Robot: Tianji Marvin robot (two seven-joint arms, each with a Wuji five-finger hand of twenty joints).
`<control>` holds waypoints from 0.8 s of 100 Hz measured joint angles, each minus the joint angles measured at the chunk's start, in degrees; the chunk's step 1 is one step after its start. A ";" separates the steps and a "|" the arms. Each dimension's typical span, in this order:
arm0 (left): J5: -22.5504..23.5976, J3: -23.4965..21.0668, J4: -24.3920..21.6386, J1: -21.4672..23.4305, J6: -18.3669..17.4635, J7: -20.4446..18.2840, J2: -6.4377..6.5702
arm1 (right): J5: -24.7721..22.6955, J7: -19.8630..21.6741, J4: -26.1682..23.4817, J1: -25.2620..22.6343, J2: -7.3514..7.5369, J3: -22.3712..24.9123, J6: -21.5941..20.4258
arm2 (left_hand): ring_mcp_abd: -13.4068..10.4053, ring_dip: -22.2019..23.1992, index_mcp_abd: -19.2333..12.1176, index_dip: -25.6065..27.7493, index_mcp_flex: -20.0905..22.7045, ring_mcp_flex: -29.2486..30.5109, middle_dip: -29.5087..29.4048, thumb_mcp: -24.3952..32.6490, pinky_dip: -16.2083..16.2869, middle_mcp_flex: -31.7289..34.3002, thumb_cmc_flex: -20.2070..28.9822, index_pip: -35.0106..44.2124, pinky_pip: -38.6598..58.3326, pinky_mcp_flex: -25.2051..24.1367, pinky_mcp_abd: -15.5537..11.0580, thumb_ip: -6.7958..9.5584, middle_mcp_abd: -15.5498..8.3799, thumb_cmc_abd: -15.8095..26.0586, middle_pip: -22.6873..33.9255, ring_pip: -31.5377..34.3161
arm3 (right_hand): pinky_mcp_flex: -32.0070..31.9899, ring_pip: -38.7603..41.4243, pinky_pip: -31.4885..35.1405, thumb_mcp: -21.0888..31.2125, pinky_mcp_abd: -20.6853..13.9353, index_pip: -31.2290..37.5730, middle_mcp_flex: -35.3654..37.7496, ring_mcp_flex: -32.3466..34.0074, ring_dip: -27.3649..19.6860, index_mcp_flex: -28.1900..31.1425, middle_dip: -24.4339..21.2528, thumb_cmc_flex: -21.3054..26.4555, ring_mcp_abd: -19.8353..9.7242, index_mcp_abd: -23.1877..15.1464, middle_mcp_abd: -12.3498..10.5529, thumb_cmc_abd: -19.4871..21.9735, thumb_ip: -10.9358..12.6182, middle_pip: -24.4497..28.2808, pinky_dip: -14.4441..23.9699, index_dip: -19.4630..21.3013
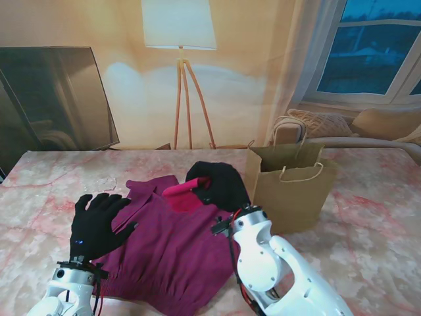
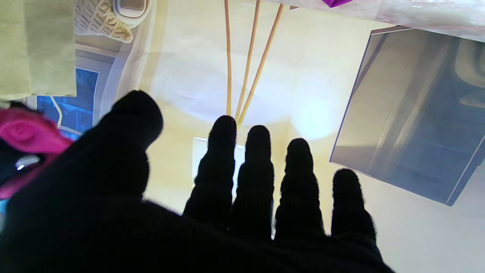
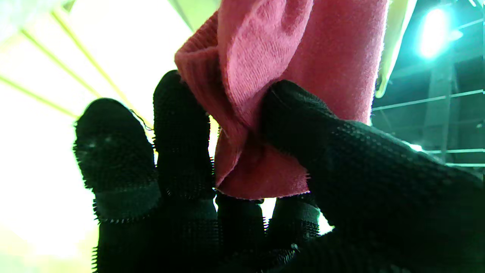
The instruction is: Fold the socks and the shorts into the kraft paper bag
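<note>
Stand view: the marble-patterned table (image 1: 368,243) carries a spread of magenta shorts (image 1: 174,247) near me, at centre. The left hand (image 1: 97,224), in a black glove, is raised above the left edge of the shorts with its fingers spread, holding nothing. The right hand (image 1: 220,184), also gloved, is raised over the far edge of the shorts and is clamped on a pink sock (image 1: 184,194). The kraft paper bag (image 1: 293,191) stands upright and open-mouthed just to the right of the right hand, its handles up. A floor lamp (image 1: 179,39) and a dark screen (image 1: 56,99) stand behind the table.

Left wrist view: the left hand (image 2: 212,212) shows four fingers and thumb extended and apart, nothing between them. A bit of pink sock (image 2: 26,131) and the bag's wall (image 2: 36,45) show at the edge.

Right wrist view: the right hand (image 3: 235,197) pinches the pink sock (image 3: 288,68) between thumb and fingers; the fabric is bunched in the grip.
</note>
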 measured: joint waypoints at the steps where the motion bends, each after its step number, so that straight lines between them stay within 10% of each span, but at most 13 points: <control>1: -0.02 -0.07 0.02 0.01 0.04 -0.06 0.00 | -0.23 0.30 -0.48 -0.13 0.16 0.55 0.08 | 0.00 0.00 0.00 0.00 0.00 0.00 0.00 -0.01 -0.01 0.00 -0.01 0.00 0.00 -0.01 0.03 0.00 0.00 0.07 0.00 0.00 | 0.00 0.00 0.00 0.00 0.00 0.00 0.00 0.00 0.00 0.00 0.00 0.00 0.00 -0.02 0.00 0.00 0.00 0.00 0.00 -0.01; 30: -3.92 -1.56 2.03 -0.96 0.62 -4.89 0.06 | -4.53 6.88 -7.99 -1.02 3.15 14.06 2.47 | -0.54 -1.80 -0.22 0.00 0.12 0.00 -1.51 -2.99 -0.39 0.00 0.09 -0.03 1.19 1.60 -5.67 0.19 0.00 1.45 -0.51 -0.92 | -0.40 -4.77 -1.55 -0.02 0.00 0.00 0.72 0.00 -1.89 0.62 -0.01 0.00 -0.43 -1.57 -0.81 -0.29 -0.54 -2.06 0.00 -0.11; 80: -4.61 -1.96 5.72 -2.82 2.17 -5.37 0.16 | -6.92 19.61 -3.49 3.12 6.84 26.65 2.68 | -0.78 -3.32 -0.87 0.00 0.17 0.00 -2.75 -3.40 -2.06 0.00 0.11 -0.03 1.78 1.38 -5.08 0.19 0.00 1.74 -0.59 -1.00 | -0.99 -5.60 -2.19 -0.07 0.00 0.00 1.77 0.01 -2.00 0.62 -0.31 0.00 -0.58 -2.71 -1.17 -0.29 -0.55 -3.39 0.00 -0.11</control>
